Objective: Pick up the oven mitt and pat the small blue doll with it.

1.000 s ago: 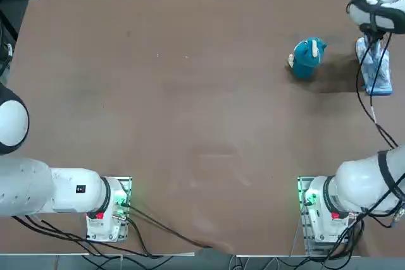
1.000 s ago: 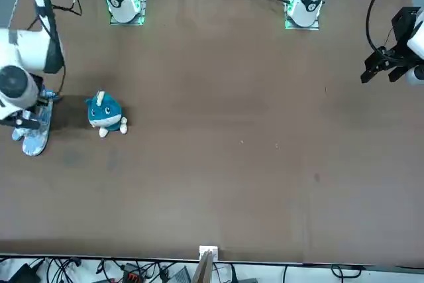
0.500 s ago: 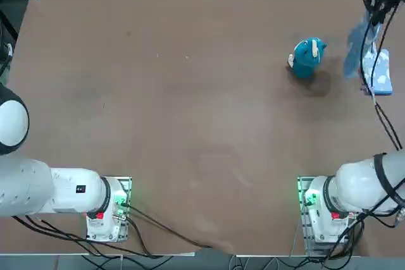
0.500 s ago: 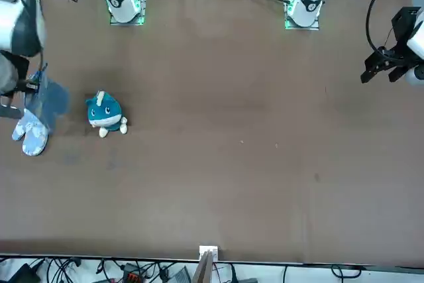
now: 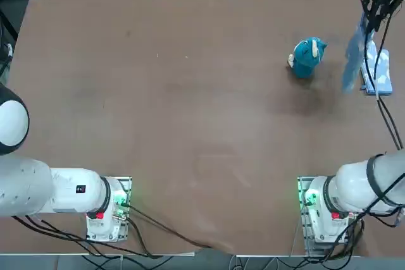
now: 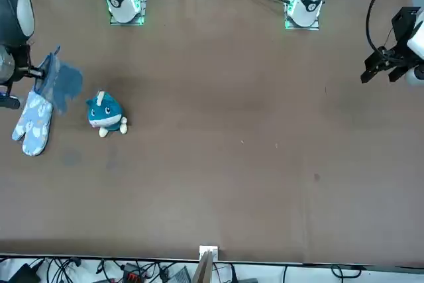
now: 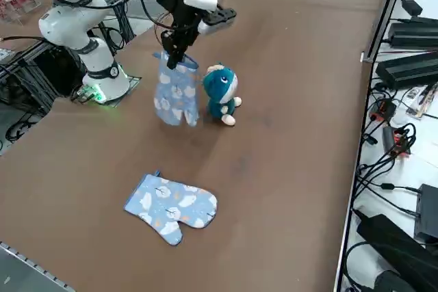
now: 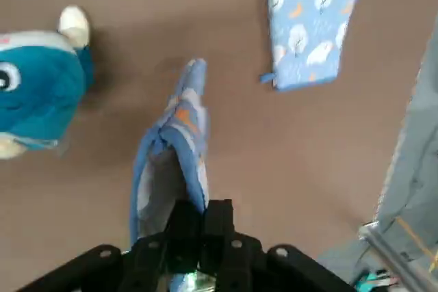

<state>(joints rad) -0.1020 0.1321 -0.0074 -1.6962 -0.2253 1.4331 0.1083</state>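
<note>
Right gripper (image 7: pixel 174 61): upper centre, right side view; closed on the cuff
Oven mitt (image 7: pixel 176 95): hanging beneath, long axis roughly upright
Blue doll (image 7: pixel 220 89): just right of mitt there; nearer the working arm

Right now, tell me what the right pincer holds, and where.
The right pincer holds one oven mitt by its cuff edge; the rest hangs down.

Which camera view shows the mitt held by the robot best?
The right side view: the held mitt hangs there with its print and outline plain. The right wrist view shows its opening by the right pincer; in the front view it is blurred and partly over the other mitt; the top view gives a blurred strip.
</note>
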